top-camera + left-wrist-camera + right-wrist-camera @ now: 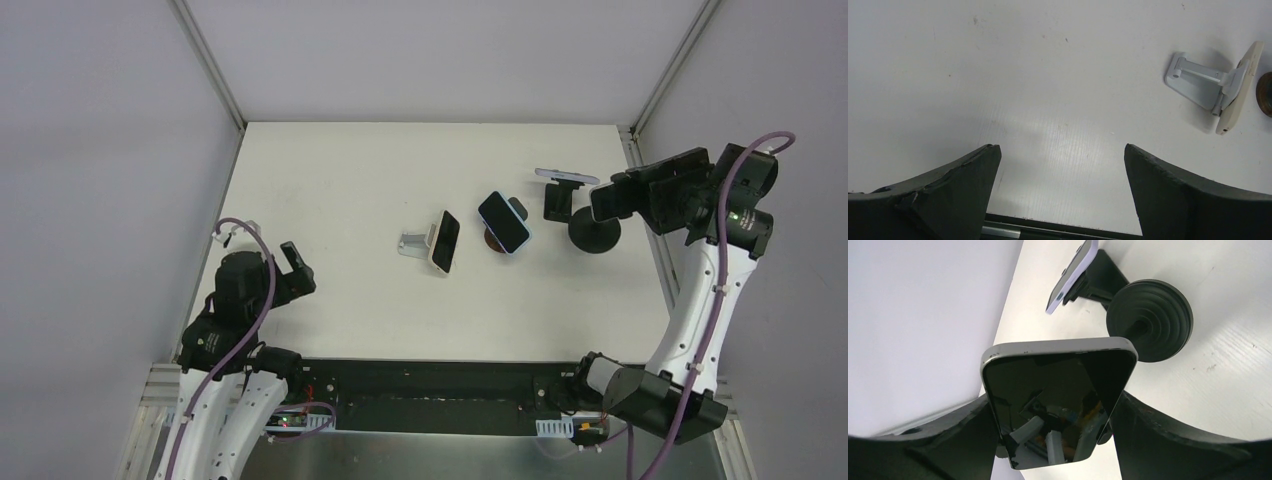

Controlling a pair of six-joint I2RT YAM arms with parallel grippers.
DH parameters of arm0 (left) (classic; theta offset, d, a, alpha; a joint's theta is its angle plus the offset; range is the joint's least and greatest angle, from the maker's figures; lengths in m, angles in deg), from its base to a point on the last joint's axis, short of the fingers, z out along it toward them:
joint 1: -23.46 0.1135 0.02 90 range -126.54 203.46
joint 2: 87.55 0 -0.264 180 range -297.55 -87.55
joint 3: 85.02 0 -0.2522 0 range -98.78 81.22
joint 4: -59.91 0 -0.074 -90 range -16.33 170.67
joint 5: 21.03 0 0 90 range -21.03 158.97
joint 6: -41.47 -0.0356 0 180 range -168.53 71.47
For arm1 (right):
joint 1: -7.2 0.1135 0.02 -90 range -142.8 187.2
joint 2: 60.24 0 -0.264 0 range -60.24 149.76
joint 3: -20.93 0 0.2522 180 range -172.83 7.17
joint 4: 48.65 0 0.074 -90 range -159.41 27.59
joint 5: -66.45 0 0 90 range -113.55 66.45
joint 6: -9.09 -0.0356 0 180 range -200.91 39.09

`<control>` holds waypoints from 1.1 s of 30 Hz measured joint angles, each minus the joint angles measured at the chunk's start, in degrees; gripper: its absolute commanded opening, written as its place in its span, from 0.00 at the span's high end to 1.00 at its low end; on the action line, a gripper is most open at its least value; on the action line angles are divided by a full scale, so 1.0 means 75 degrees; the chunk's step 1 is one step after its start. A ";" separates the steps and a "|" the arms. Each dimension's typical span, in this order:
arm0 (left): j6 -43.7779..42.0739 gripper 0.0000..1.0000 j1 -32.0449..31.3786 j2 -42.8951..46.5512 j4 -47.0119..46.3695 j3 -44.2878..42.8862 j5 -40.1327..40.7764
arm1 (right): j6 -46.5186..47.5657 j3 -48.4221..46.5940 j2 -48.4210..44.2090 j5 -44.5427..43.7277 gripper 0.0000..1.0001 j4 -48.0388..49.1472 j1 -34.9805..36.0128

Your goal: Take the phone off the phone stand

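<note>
Your right gripper [1058, 432] clamps the silver-rimmed, black-glass phone [1058, 390] by its long edges, just beside the black round-based phone stand [1150, 320]. Rigid, slick and breakable, it likely needs a firm, level hold. Your left gripper [1062, 150] gapes empty over the white table [1048, 75].

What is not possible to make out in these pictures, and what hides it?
1. Right wrist view: the back of the held phone, gripped by the right end effector, is turned away from the camera.
2. Left wrist view: a brown round thing is cut off by the right edge.
3. Top view: the stand under the blue phone is mostly covered by that phone.
</note>
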 measured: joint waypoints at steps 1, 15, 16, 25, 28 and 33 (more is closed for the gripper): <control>-0.0108 0.00 0.0000 -0.0020 0.0009 -0.0085 -0.0035 | 0.0035 -0.0178 -0.0067 -0.0015 1.00 -0.0219 0.0087; -0.0944 0.04 0.0047 -0.0254 -0.0597 -0.1600 -0.2282 | 0.1498 -0.3168 -0.0035 -0.0880 1.00 -0.2343 0.4514; -0.0982 0.04 0.0047 -0.0248 -0.0653 -0.1600 -0.2500 | 0.1647 -0.3171 -0.0041 -0.0976 1.00 -0.2355 0.4817; -0.1014 0.04 0.0023 0.0003 -0.1565 -0.1539 -0.4237 | 0.3363 -0.2649 -0.0227 -0.2425 1.00 -0.1906 0.7769; -0.0842 0.06 -0.0067 0.0134 -0.2095 -0.1370 -0.4838 | 0.3800 -0.2264 -0.0341 -0.2512 1.00 -0.1475 0.8480; -0.0592 0.07 -0.0347 0.0356 -0.3179 -0.0880 -0.5581 | 0.3934 -0.1976 -0.0323 -0.2183 1.00 -0.0726 0.9218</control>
